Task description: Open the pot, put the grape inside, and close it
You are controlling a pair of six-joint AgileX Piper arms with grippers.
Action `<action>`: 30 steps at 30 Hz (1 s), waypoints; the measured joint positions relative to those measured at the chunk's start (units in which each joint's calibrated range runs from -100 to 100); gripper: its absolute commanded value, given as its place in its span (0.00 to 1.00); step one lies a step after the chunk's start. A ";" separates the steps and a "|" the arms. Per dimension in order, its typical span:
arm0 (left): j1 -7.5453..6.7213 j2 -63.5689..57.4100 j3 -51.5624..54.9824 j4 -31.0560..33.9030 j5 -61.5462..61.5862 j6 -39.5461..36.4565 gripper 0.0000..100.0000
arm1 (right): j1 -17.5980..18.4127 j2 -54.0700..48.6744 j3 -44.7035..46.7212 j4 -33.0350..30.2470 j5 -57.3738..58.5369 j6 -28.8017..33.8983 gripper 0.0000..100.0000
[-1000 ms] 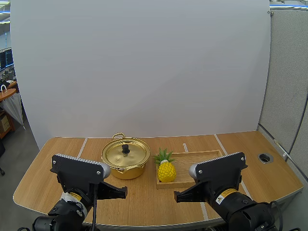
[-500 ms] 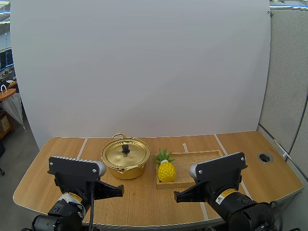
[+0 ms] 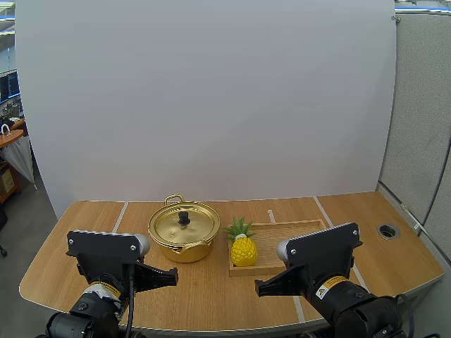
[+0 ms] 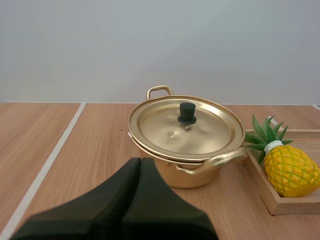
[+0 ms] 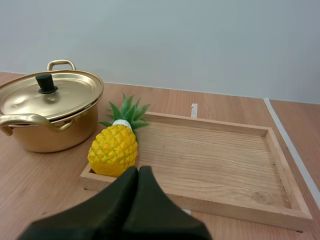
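Jaws pressed together and empty on both arms, poised at the near edge of the worktop [image 3: 91, 225]. The lid [image 3: 173, 227] sits on the gold pot [image 3: 184, 252]; the fruit, a pineapple [image 3: 244, 251], stands in the wooden tray [image 3: 299, 236] just beside it. No step looks done yet.

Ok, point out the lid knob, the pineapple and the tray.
Lid knob [image 4: 187, 113]: left wrist view, its black middle.
Pineapple [image 5: 113, 150]: right wrist view, yellow body.
Tray [image 5: 220, 165]: right wrist view, bare floor.
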 measured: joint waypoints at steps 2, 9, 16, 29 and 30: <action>0.00 0.00 0.00 0.00 0.00 0.00 0.00 | 0.00 0.00 0.00 0.00 0.00 0.00 0.00; 0.08 0.00 0.00 0.00 0.00 0.00 0.00 | 0.00 0.00 0.00 0.00 0.00 0.00 0.00; 0.23 0.00 0.00 0.00 0.00 0.00 0.00 | -0.42 0.00 0.00 0.00 0.00 0.00 0.00; 1.89 0.00 0.00 0.12 0.00 0.00 0.00 | -3.49 0.00 0.00 0.00 0.00 0.00 0.00; 1.89 0.00 0.00 0.12 0.00 0.00 0.00 | -3.49 0.00 0.00 0.00 0.00 0.00 0.00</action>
